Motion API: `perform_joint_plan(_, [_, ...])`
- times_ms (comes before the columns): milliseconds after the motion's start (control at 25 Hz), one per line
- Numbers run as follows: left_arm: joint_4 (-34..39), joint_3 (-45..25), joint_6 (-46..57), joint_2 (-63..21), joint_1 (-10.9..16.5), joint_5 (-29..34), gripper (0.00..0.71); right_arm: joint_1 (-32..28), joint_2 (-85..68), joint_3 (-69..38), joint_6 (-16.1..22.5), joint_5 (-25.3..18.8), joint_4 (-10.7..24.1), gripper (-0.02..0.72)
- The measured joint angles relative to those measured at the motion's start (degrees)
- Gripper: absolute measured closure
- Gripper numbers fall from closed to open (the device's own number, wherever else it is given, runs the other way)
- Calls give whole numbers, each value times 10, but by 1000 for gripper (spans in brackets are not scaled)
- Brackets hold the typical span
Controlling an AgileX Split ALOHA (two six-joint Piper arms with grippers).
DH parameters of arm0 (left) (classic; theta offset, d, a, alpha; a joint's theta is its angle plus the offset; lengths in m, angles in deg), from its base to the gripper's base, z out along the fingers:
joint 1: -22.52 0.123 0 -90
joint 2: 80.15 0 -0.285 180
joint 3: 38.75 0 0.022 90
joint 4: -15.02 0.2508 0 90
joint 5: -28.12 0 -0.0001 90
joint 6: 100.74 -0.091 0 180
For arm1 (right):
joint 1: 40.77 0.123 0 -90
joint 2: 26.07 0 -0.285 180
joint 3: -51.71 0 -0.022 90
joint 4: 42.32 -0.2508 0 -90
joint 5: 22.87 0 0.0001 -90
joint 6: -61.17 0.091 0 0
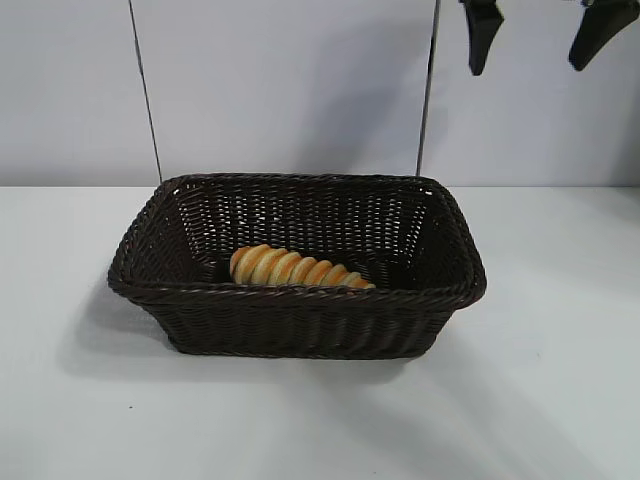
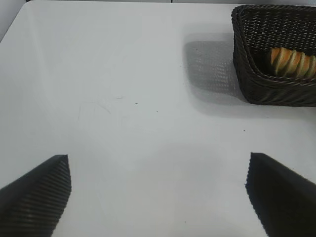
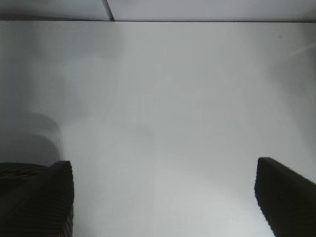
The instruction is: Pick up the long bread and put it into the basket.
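The long bread (image 1: 298, 269), golden with orange-brown ridges, lies inside the dark brown wicker basket (image 1: 300, 320) near its front wall. The left wrist view shows the same basket (image 2: 256, 84) off to one side with the bread (image 2: 294, 61) in it. My left gripper (image 2: 158, 157) is open over bare table, well away from the basket, with nothing between its fingers. High above the table and behind the basket's right end, my right gripper (image 1: 540, 30) hangs open and empty. In its own view the right gripper (image 3: 163, 163) has white table under it and the basket's edge at the lower left.
The white table (image 1: 560, 400) runs wide on both sides of the basket and in front of it. A pale wall (image 1: 290, 90) with two dark vertical seams stands behind.
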Motion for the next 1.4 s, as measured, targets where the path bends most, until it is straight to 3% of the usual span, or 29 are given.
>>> perform_joint_plan(280, [0, 0, 0, 0, 0, 0, 15, 0, -74, -4, 0, -4, -4, 9])
perform_joint_plan(600, [0, 0, 0, 0, 0, 0, 15, 0, -283, -133, 2, -9, 69, 9])
perform_joint_plan(880, [0, 0, 0, 0, 0, 0, 15, 0, -484, -271, 44, -12, 131, 9])
perform_joint_plan(1240, [0, 0, -1, 0, 0, 0, 15, 0, -737, -406, 60, -14, 143, 9])
perform_joint_plan(1400, [0, 0, -1, 0, 0, 0, 15, 0, -842, -452, 60, -14, 125, 9])
